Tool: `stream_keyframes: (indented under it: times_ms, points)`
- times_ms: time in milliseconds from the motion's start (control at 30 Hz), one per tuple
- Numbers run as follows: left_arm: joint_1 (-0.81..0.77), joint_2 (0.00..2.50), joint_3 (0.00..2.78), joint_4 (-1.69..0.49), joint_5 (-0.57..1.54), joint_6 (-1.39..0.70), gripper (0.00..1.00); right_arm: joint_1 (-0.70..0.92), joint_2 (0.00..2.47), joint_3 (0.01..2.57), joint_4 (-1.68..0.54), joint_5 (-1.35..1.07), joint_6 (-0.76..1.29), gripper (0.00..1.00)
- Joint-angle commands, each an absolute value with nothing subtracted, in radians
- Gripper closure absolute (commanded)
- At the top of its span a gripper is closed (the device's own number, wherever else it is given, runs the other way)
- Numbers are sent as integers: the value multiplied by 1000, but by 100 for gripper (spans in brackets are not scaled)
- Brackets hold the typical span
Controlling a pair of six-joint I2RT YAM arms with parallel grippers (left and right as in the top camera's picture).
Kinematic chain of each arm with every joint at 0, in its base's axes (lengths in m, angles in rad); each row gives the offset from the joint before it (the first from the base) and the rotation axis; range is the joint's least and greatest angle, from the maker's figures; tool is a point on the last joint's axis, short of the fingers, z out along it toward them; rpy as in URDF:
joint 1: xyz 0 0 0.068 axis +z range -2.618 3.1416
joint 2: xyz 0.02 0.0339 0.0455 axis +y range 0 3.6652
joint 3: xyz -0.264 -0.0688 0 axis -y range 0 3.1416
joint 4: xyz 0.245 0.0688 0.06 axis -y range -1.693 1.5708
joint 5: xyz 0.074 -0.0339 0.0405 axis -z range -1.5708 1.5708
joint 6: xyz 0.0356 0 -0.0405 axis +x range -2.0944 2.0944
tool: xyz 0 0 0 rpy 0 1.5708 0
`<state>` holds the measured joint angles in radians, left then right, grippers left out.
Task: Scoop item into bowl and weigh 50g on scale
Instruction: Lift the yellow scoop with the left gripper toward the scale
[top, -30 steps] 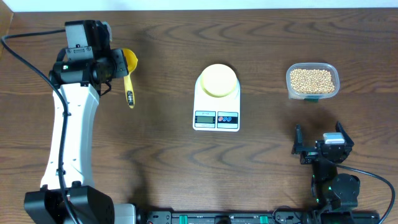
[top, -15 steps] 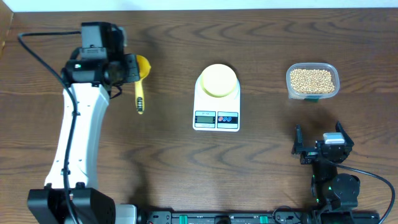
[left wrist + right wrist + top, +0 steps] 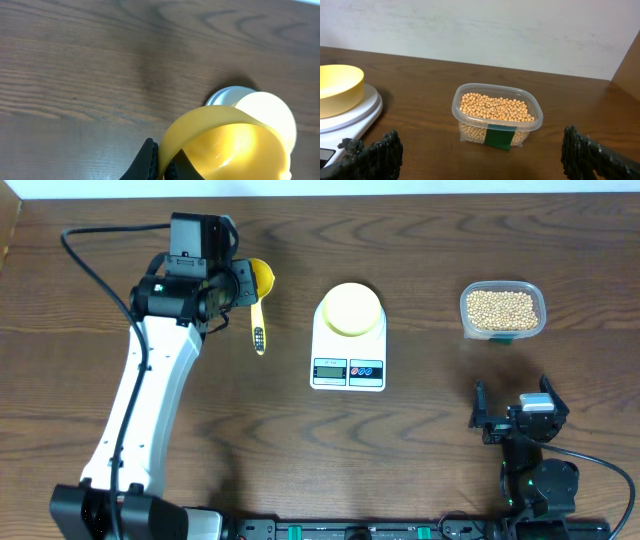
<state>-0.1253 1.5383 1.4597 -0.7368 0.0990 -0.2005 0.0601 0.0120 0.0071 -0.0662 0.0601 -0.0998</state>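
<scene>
My left gripper [image 3: 240, 285] is shut on the rim of a bright yellow measuring scoop [image 3: 259, 290] and holds it left of the scale, handle pointing toward the front. The scoop [image 3: 225, 145] looks empty in the left wrist view. The pale-yellow bowl [image 3: 351, 309] sits on the white scale [image 3: 349, 340]; it also shows in the right wrist view [image 3: 337, 87]. Tan beans [image 3: 502, 307] fill a clear tub [image 3: 496, 117] at the right. My right gripper [image 3: 515, 418] is open and empty at the front right, below the tub.
The left arm's white link [image 3: 140, 420] runs diagonally across the left of the table. The table's back edge [image 3: 400, 192] meets a white wall. A cable [image 3: 90, 270] loops by the left arm.
My left gripper has carried the yellow scoop to the right, toward the scale, over the last second. The right arm, scale, bowl and tub have not moved.
</scene>
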Motion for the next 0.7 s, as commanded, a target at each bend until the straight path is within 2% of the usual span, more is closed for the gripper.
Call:
stream_keyframes:
  times_ms: [0,167,367,467,567,667]
  points:
    - [-124,1482,1466,-752,94,-295,92,60,6,6,-70,65,-113,1]
    - [-124,1449,1466,-771,94,-501,93,60,6,6,-70,65,-113,1]
    - [-124,1437,1466,-839,97,-875,93,60,6,6,-52,60,-111,1]
    - [-124,1437,1466,-884,97,-1027,92,60,6,6,-38,-47,-15,1]
    - [-124,1437,1466,-872,128,-1053,93,60,6,6,-64,-72,3,1]
    - [-124,1437,1466,-846,186,-1053,92,60,6,6,-51,-227,110,1]
